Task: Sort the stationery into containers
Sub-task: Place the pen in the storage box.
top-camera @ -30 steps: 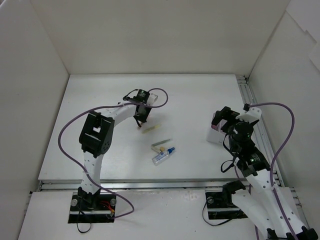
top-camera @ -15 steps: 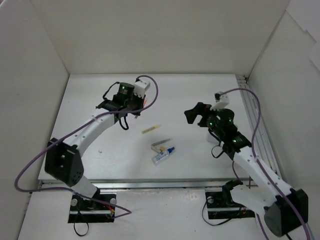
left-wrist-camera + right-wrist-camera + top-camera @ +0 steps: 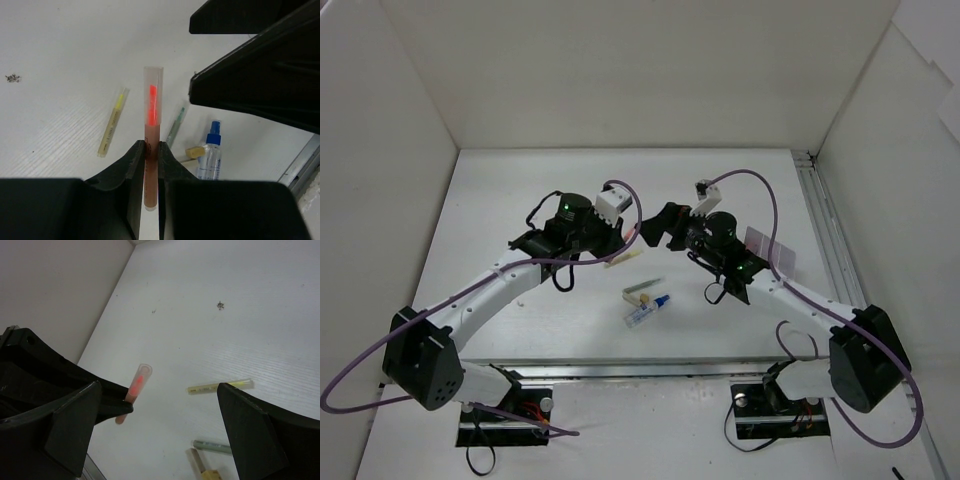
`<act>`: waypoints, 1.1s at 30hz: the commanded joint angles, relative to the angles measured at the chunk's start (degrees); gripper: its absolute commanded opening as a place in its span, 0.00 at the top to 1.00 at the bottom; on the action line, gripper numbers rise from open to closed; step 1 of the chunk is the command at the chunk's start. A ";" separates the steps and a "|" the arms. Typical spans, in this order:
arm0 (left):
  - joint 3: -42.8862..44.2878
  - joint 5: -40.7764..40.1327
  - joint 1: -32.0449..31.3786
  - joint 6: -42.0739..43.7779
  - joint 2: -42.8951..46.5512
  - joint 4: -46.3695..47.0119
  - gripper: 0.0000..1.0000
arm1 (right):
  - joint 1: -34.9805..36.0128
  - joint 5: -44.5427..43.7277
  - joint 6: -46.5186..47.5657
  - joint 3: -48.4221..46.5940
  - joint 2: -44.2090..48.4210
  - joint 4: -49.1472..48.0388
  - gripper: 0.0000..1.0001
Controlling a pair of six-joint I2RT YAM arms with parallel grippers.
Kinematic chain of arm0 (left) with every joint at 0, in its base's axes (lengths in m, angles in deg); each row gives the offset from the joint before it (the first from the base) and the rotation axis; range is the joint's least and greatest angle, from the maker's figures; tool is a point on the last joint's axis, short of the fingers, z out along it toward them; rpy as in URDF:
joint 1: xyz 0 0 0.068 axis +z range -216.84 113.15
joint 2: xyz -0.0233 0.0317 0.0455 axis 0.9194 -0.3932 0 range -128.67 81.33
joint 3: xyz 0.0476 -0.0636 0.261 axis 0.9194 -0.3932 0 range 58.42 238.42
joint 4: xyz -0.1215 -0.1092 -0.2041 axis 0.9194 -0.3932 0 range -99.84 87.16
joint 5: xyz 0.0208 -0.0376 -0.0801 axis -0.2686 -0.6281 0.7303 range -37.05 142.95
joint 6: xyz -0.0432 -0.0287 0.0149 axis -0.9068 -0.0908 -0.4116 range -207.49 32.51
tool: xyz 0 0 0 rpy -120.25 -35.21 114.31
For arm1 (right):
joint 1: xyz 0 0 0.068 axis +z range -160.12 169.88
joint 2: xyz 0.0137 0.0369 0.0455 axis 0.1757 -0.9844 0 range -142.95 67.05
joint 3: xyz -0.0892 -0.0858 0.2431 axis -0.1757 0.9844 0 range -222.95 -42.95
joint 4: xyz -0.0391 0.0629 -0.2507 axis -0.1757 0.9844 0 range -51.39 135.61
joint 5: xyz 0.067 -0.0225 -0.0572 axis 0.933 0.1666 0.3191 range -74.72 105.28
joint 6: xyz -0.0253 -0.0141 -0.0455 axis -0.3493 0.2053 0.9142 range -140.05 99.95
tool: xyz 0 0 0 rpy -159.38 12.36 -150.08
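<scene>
My left gripper (image 3: 636, 238) is shut on an orange-red pen (image 3: 152, 100) and holds it above the table. In the left wrist view my left gripper (image 3: 151, 152) clamps the pen's lower half. My right gripper (image 3: 662, 226) is open, right in front of the left one; the pen (image 3: 135, 389) shows just beyond its fingers (image 3: 75, 430). A yellow-green pen (image 3: 623, 258), a grey pen (image 3: 643, 287), a beige piece (image 3: 643, 298) and a white tube with a blue cap (image 3: 647, 312) lie on the table. The white box (image 3: 763, 246) stands to the right. Purple and pink pens are not visible.
White walls enclose the table on three sides. A metal rail (image 3: 828, 240) runs along the right edge. The right gripper's black fingers (image 3: 260, 85) fill the upper right of the left wrist view. Small dark specks (image 3: 12, 77) lie on the table.
Both arms have swung toward the middle. The left gripper moved right with the orange-red pen. The right gripper moved left, away from the box, and now faces the left gripper.
</scene>
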 commanded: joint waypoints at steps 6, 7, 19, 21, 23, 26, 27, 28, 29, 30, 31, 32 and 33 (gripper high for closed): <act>2.37 4.36 -1.92 -1.28 1.20 7.15 1.00 | 3.79 -8.91 -4.24 -3.97 -3.00 -9.78 0.05; 2.72 4.53 -1.92 -1.28 0.68 6.81 1.00 | 3.79 -8.91 -4.42 -4.41 -4.04 -9.86 0.07; 4.39 3.30 -1.92 -2.42 0.67 6.71 1.00 | 5.81 -11.72 -4.42 -4.68 -4.06 -9.78 1.00; 4.65 2.51 -1.92 -2.60 0.67 6.71 0.89 | 5.99 -13.20 -3.46 -4.24 -3.01 -9.69 1.00; 4.65 1.37 -1.92 -2.77 0.85 6.28 0.53 | 5.90 -14.71 -2.32 -3.36 -1.78 -9.43 1.00; 3.78 0.05 -1.92 -2.51 1.90 5.57 0.00 | 5.90 -19.88 1.37 -1.69 2.52 -6.20 1.00; 3.51 -2.04 -1.92 -2.51 2.51 5.31 0.00 | 6.08 -23.90 4.08 -1.52 5.41 -4.52 1.00; 3.07 -3.36 -1.92 -2.51 3.91 5.13 0.00 | 5.99 -26.38 5.50 -1.43 7.00 -2.33 1.00; 1.68 -5.29 -1.92 -2.69 4.71 5.13 0.00 | 5.90 -28.84 8.30 -1.51 8.85 2.83 1.00; 0.79 -9.40 -1.92 -2.86 6.45 5.13 0.00 | 5.99 -34.17 9.80 -1.77 12.26 5.49 1.00; -1.13 -11.27 -1.92 -3.21 7.69 5.22 0.00 | 5.55 -37.36 11.21 -2.30 14.03 8.39 1.00; -1.93 -13.03 -0.71 -4.26 8.57 5.05 0.00 | 5.29 -40.61 13.57 -2.57 15.96 14.25 1.00; -2.72 -15.22 0.00 -4.88 10.23 4.70 0.00 | 5.11 -47.78 14.38 -2.83 19.46 17.00 1.00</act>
